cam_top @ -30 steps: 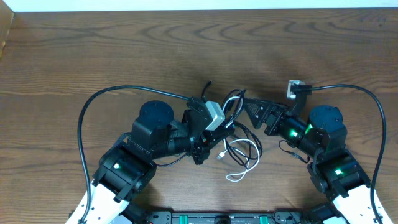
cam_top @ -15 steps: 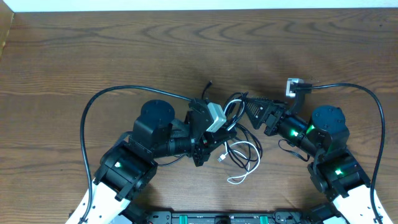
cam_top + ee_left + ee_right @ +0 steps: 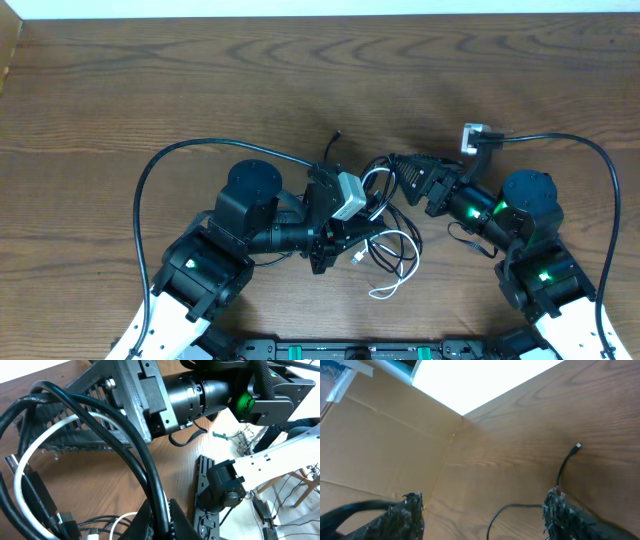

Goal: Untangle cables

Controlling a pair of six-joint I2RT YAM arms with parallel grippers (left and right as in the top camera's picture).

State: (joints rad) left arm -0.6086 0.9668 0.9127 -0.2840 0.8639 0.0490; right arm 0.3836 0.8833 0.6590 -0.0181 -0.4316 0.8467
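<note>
- black cable runs down into the left claw, which looks pinched tight on it. the grip sits high over the desk, at the near-left edge of the tangle.
- white cable loops through the same knot. its coils hang in the air just in front of both claws and cross the black one in several places.
- right claw stands wide and holds nothing. a black strand curves in line with the gap between its pads, and the free plug end lies on the wood beyond.
- closing here could catch white and black together, since the two cords run side by side close to those pads. a pull would then likely tighten the knot rather than open it.
- the two claws are very near each other, so a small sideways drift could knock fingers together or bump the grey camera box on the left wrist.
- a cord this thin may slide out if nipped only at the fingertips.
- a hard tug against the left claw's hold could strain a plug or drag the whole bundle along.
</note>
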